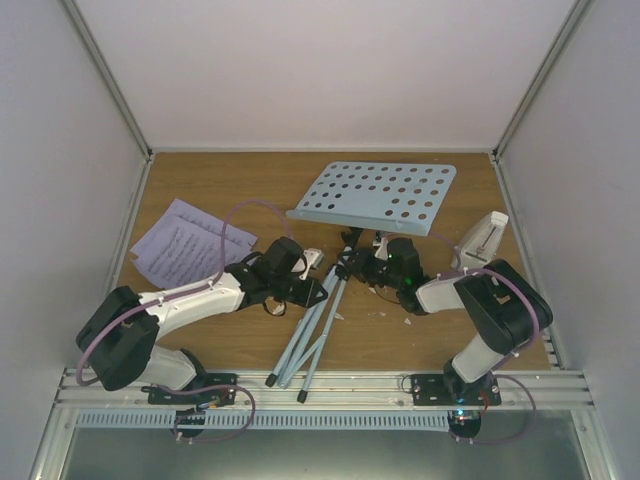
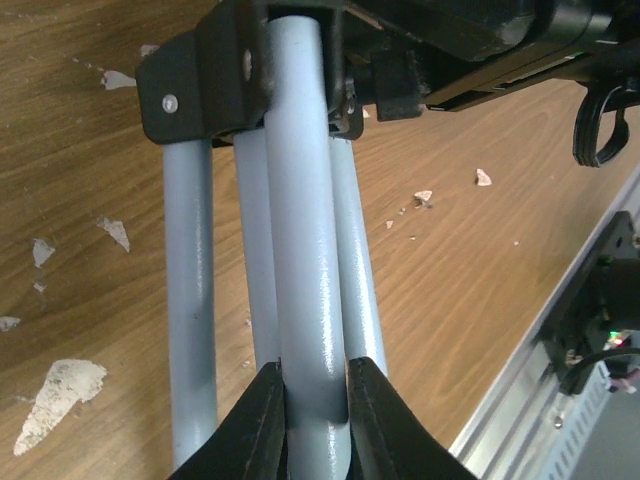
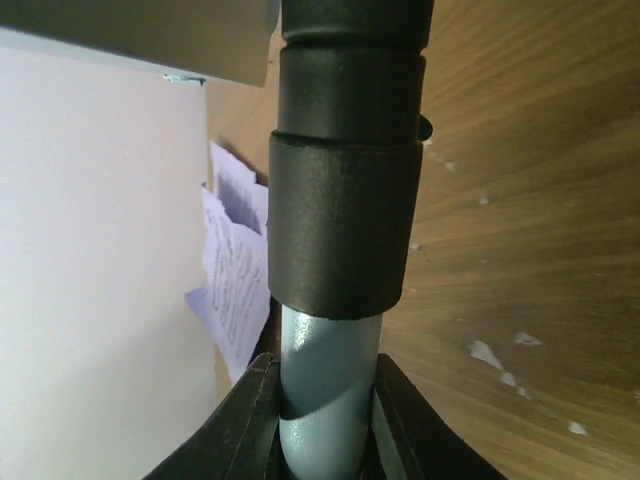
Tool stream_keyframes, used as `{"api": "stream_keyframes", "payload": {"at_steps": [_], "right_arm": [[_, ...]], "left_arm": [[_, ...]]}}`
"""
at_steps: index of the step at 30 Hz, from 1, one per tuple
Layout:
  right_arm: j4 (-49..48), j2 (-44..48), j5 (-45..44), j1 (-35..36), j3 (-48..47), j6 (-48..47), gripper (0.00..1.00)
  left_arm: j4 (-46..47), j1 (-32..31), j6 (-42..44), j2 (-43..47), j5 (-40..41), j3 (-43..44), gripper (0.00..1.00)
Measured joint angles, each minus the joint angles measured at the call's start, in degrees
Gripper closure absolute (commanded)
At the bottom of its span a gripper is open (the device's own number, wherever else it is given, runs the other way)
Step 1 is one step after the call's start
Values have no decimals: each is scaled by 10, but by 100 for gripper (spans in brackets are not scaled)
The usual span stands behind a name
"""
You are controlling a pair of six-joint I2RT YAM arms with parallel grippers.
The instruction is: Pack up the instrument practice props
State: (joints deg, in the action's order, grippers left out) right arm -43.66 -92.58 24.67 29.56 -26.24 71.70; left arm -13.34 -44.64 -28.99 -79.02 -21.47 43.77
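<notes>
At the far left of the tabletop [image 1: 240, 180] lie the printed sheet-music pages [image 1: 180, 245], a few sheets overlapping, near the left wall and apart from both arms.

The left gripper [image 1: 322, 287] reaches to the right, to the middle of the tabletop. In the left wrist view, its two black fingers [image 2: 262, 425] press against both sides of one pale blue tube of the music stand [image 1: 380, 195], so the left gripper is closed on the stand with only the tube between the fingers. The other legs [image 1: 305, 345] are folded close beside this tube and run toward the near edge of the tabletop. Small white crumbs [image 2: 62, 395] are scattered on the wood under them.

The round-holed desk of the stand is at the far middle, tilted. I cannot tell if it touches the tabletop.

The right gripper [image 1: 362, 268] comes from the right and meets the stand just beside the left one. In the right wrist view, its fingers [image 3: 255, 420] clamp the blue tube just below a black collar [image 3: 345, 220].

The white metronome [image 1: 483, 238] is at the far right, near the right wall, and no gripper touches it.
</notes>
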Motion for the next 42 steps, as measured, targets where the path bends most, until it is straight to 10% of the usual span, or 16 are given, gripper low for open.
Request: {"api": "stream_keyframes", "payload": {"at_steps": [6,12,28,42], "right_arm": [[4,-30,-17,0,5,8,99],[-11,-57,-19,0,12,12,96],[-25,-39,-33,1,46,10,26],[154,271,-117,2,157,-2,2]], "left_arm": [[37,-21,56,-7,22,1,28],[90,-56,87,15,36,10,10],[54,-115,35,108,130,-83,1],[-10,-216,-42,106,251,-107,1]]}}
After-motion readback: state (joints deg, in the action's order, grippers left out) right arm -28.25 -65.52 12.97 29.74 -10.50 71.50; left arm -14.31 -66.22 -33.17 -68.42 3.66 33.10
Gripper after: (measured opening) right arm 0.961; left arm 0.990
